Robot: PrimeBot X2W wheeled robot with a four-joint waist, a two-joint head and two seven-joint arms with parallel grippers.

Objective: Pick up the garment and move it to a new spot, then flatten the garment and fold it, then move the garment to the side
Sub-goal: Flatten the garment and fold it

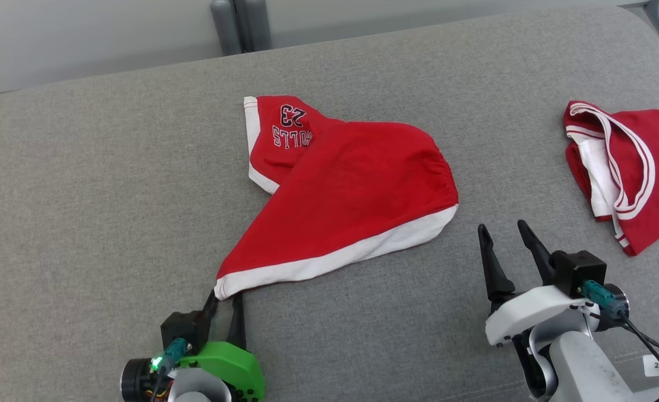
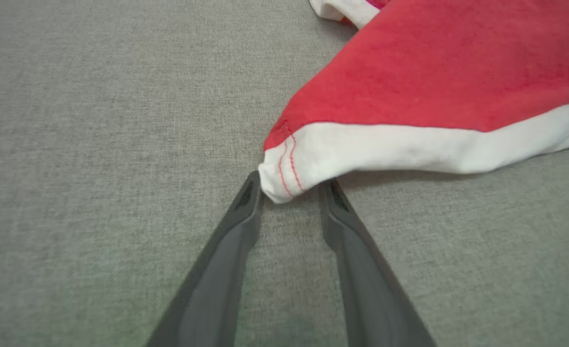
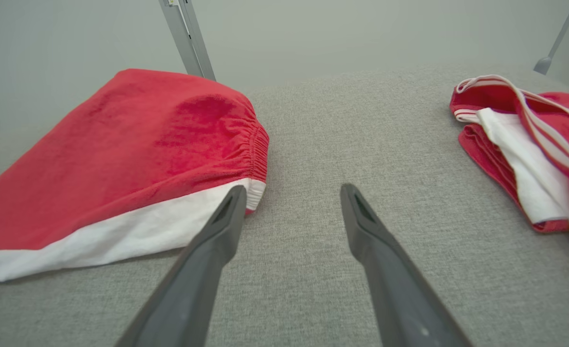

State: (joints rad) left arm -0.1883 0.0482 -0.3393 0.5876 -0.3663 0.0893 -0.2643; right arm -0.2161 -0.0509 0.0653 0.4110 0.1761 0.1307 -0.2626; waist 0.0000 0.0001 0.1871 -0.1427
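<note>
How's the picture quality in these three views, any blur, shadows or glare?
Head view: soft even light, sharp, no glare on the shorts. Left wrist view: soft shadow under the shorts' hem, left fingers blur toward the bottom edge. Right wrist view: right fingers soft too, the pole leans from wide-angle distortion.

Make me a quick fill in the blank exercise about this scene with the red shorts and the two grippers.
The left gripper has its fingertips either side of a ____ hemmed corner of the red shorts.
The number printed on the shorts is ____.
The right gripper is open and holds ____.
A second red garment lies toward the robot's ____.
Missing words: white; 23; nothing; right.
</note>
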